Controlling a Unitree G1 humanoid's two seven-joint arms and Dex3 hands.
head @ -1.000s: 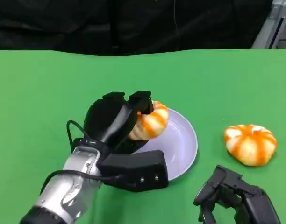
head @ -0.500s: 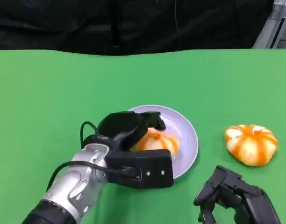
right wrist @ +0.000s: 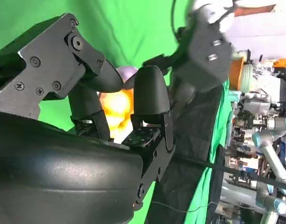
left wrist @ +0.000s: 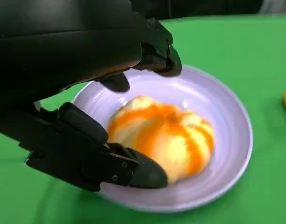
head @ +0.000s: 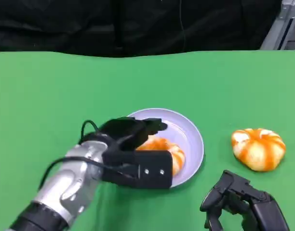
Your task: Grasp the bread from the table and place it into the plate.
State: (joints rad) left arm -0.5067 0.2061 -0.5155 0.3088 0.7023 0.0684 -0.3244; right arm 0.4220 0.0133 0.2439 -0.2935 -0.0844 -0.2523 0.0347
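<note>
An orange-striped bread (head: pixel 163 150) lies in the lilac plate (head: pixel 193 132) at the table's middle. My left hand (head: pixel 128 134) hovers over the plate's near-left side, fingers apart above and beside the bread without gripping it. The left wrist view shows the bread (left wrist: pixel 166 135) resting on the plate (left wrist: pixel 227 116), with my left hand (left wrist: pixel 87 51) spread around it and one fingertip (left wrist: pixel 147 173) close by its side. My right hand (head: pixel 239 199) sits at the lower right, fingers curled in and holding nothing. In the right wrist view my right hand (right wrist: pixel 110 107) has bent fingers.
A second orange-striped bread (head: pixel 258 149) lies on the green table (head: pixel 51 91) right of the plate, just beyond my right hand. It shows between the right hand's fingers as bread (right wrist: pixel 116 109). A black backdrop runs behind the table's far edge.
My left hand lowered the bread into the plate, let go of it, and drew back slightly to the left. The right hand stayed still.
</note>
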